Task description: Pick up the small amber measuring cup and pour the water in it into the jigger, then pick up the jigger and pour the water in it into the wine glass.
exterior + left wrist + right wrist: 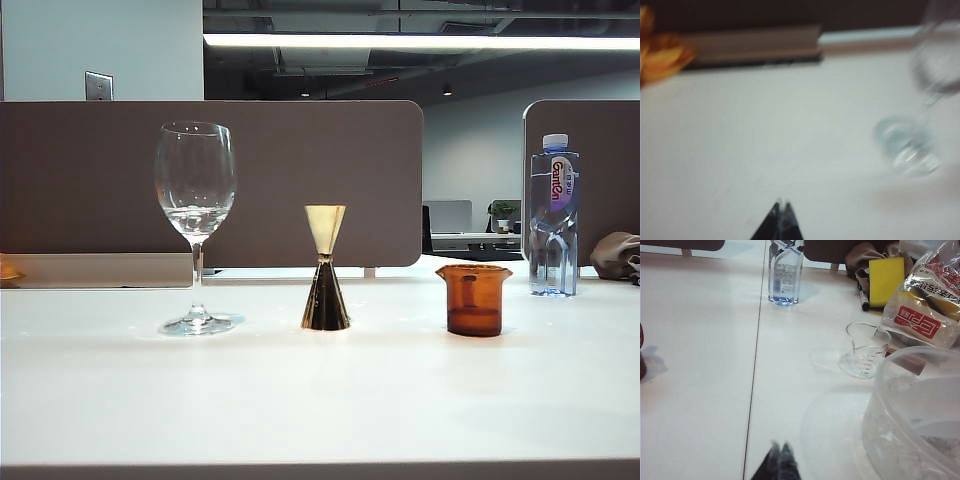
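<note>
The white table point(320, 400) fills the foreground of the exterior view, and on it three vessels stand upright in a row, well apart from one another. The small amber measuring cup point(474, 299) is on the right, with a darker band low inside it (whether that is water cannot be told). The jigger point(326, 268) stands in the middle, pale gold cone on top and dark reflective cone below. On the left is the wine glass point(196, 225), its foot flat on the table and a little water point(195, 217) showing low in the bowl.

Neither arm appears in the exterior view. In the left wrist view the left gripper point(781, 204) shows only as two dark fingertips pressed together into one point, low over bare table; the picture is blurred, with the wine glass's foot and stem off to one side and something orange at the far edge. The right gripper point(779, 446) likewise has its tips closed together on nothing, above the table near a large clear plastic tub point(920, 415).

Farther off in that view sit a small clear measuring cup point(866, 352), a yellow sponge point(886, 280), a packet with red print point(922, 315) and a plastic water bottle point(785, 275). Grey partition panels point(300, 180) rise behind the table.
</note>
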Tool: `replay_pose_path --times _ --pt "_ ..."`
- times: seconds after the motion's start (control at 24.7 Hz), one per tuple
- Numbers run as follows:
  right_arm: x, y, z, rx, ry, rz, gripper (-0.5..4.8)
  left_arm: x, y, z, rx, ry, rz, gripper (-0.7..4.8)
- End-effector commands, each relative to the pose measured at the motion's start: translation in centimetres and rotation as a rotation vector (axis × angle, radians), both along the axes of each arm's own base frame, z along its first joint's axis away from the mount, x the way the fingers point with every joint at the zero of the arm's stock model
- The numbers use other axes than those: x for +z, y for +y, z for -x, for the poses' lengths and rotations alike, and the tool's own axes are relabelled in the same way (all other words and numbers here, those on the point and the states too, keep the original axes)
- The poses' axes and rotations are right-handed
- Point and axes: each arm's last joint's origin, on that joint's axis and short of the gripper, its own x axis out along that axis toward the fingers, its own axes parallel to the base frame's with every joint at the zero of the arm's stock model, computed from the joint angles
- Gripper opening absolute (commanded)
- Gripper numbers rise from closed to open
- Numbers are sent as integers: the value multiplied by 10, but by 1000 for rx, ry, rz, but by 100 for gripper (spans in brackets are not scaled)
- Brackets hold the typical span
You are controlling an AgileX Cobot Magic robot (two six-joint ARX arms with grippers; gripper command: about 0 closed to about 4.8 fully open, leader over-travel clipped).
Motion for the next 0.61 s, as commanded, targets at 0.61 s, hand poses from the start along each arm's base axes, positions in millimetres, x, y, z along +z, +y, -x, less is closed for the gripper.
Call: replay_pose_path --times 0.61 --pt "-2 0 0 3 5 1 0 311 -8 86 -613 251 151 -3"
